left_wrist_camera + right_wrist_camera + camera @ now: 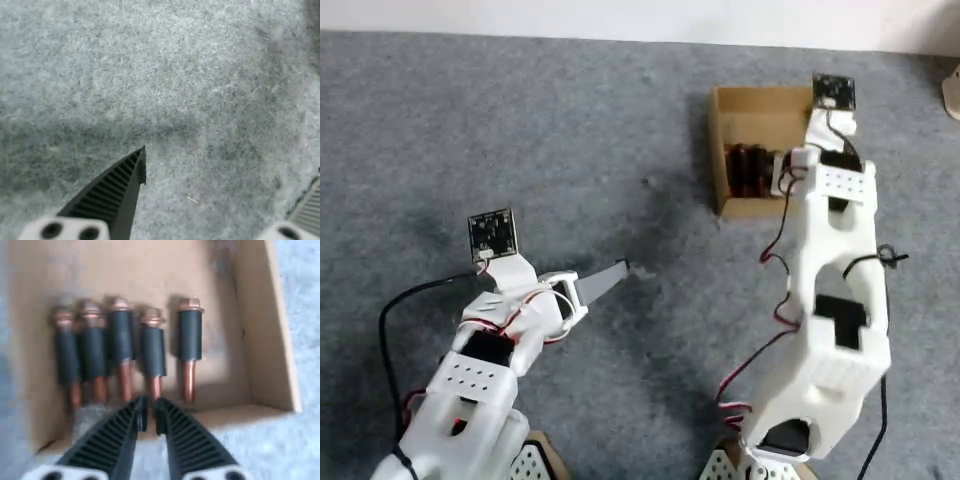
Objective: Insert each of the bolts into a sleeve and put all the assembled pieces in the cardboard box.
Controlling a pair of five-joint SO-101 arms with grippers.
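Observation:
Several copper bolts in black sleeves lie side by side in the cardboard box, heads toward the far wall. My right gripper hovers over the box's near edge, shut with nothing in it, its tips just short of the bolts' threaded ends. In the high view the box sits at the back right with the dark pieces inside, under the right arm's wrist. My left gripper is open and empty over bare grey carpet, one ribbed finger pointing toward the middle of the table.
Grey carpet covers the whole table. The left arm stands at the front left, its finger aimed right. The right arm's body stretches from the front edge back to the box. Cables hang beside both arms.

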